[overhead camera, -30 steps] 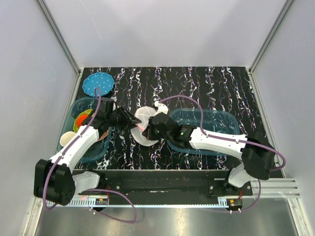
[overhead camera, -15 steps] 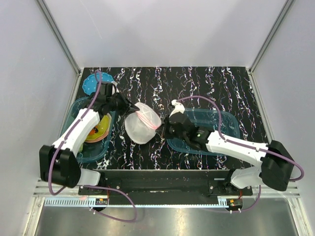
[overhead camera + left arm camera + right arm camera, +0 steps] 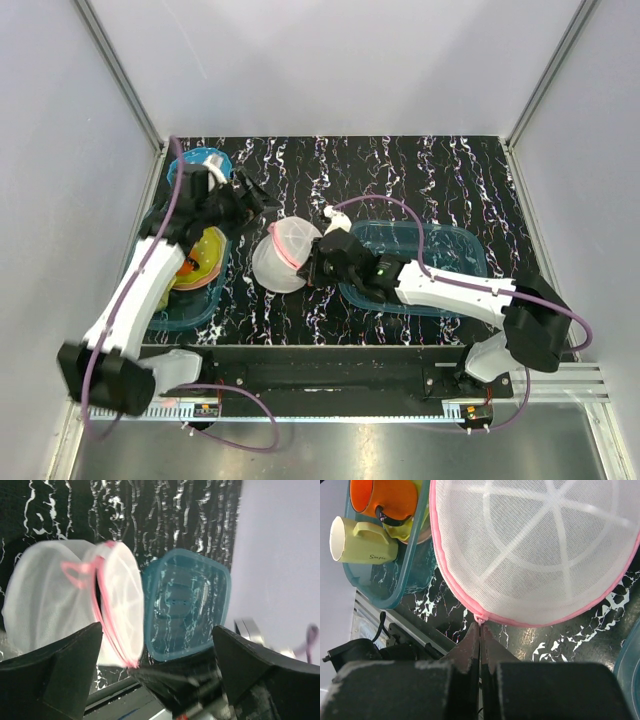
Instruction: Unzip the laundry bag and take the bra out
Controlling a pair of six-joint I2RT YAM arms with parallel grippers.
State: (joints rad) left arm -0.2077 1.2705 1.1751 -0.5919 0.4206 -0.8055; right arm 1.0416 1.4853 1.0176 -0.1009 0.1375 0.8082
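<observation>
The laundry bag (image 3: pixel 283 255) is a round white mesh case with pink zipper trim, lying on the dark marbled table between the two arms. My right gripper (image 3: pixel 312 262) is at its right rim. In the right wrist view this gripper (image 3: pixel 480 625) is shut on the small pink zipper pull at the edge of the bag (image 3: pixel 535 550). My left gripper (image 3: pixel 255 198) hangs behind and left of the bag, open and empty. Its view shows the bag (image 3: pixel 65 600) beyond the spread fingers (image 3: pixel 55 665). The bra is hidden.
A teal tub (image 3: pixel 165 305) at the left holds an orange cup (image 3: pixel 382 497), a pale green mug (image 3: pixel 362 542) and a yellow dish. A second teal tub (image 3: pixel 445 250) lies under the right arm. A blue dotted disc (image 3: pixel 190 160) peeks out behind the left arm.
The left gripper was shut beside the bag half a second ago; it now stands open and clear of it. The right gripper has shifted left with the bag's pink pull.
</observation>
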